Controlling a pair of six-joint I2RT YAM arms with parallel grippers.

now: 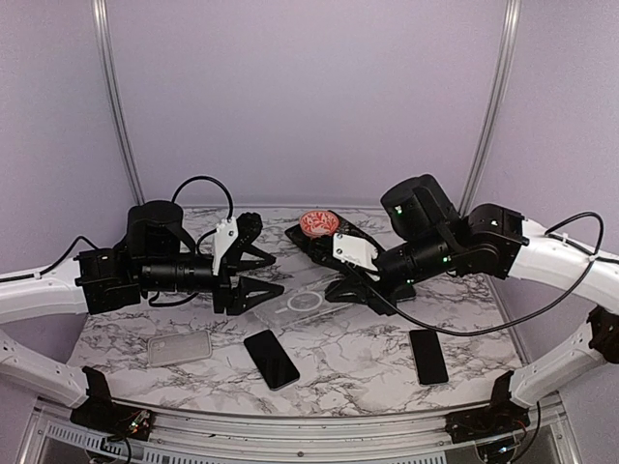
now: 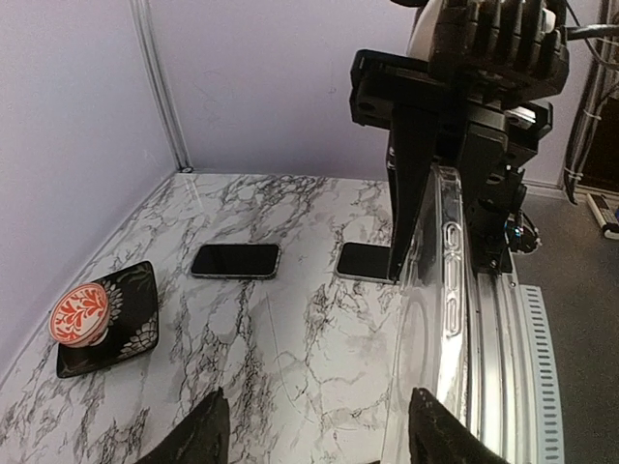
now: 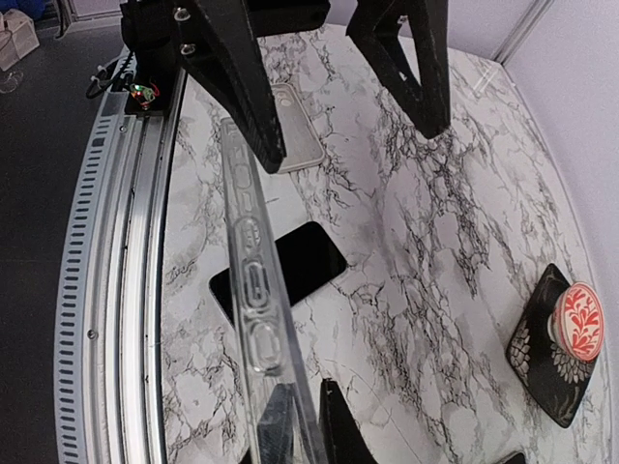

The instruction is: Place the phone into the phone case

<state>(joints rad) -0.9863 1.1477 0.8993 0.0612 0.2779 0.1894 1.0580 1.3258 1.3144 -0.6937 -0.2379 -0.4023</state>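
Clear plastic phone case (image 1: 302,303) is pinched by the right gripper (image 1: 340,290); the left gripper (image 1: 277,274) stands released beside it. Probably best laid flat before fetching the black slab phone (image 1: 271,359).

The phone case (image 1: 308,304) is clear, glossy plastic (its edges catch the light). At seven o'clock from it, the phone (image 1: 271,359) shows a smooth, black, glassy face. The table (image 1: 358,365) has a polished, marble-patterned finish.
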